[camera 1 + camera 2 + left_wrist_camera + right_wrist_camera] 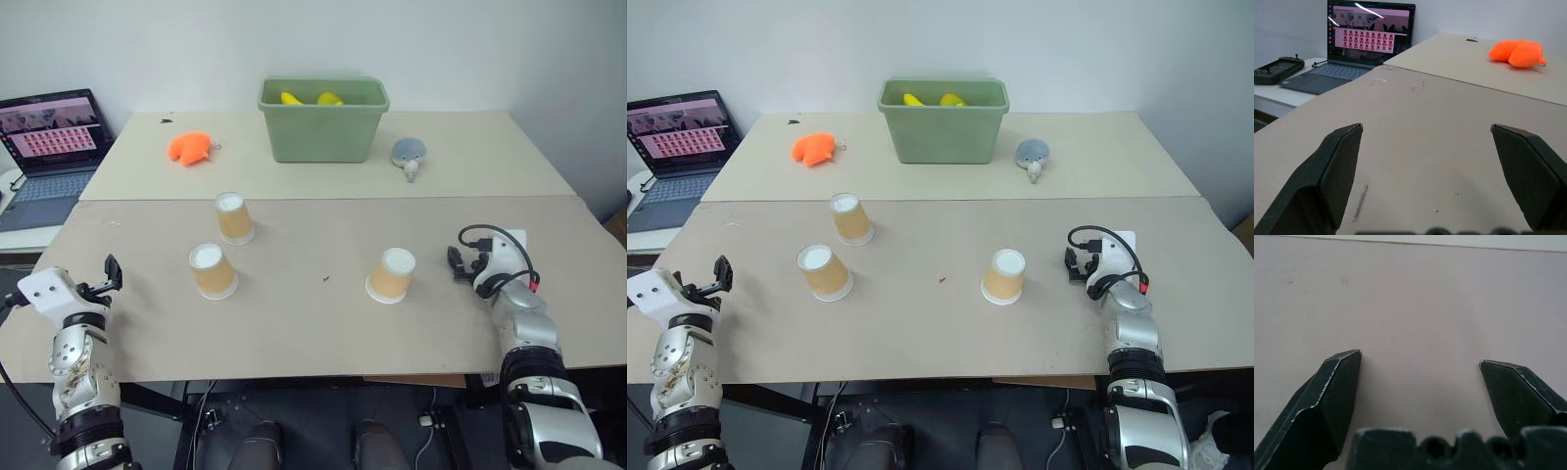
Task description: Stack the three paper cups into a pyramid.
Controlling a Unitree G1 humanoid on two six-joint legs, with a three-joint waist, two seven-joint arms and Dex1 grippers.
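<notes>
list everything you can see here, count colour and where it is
paper cups: 3, tan sides with white ends up, upside down on the near board; two close together on the left, one apart on the right
bin: 1, green, back middle of the table
yellow things: 2, inside the bin
soft toy: 1, orange, left of the bin
soft toy: 1, grey-blue, right of the bin
laptop: 1, dark, screen on, side table at far left
handheld controller: 1, black, beside the laptop
left end effector: black fingers, open, empty, near left table edge
right end effector: black fingers, open, empty, right of the lone cup
</notes>
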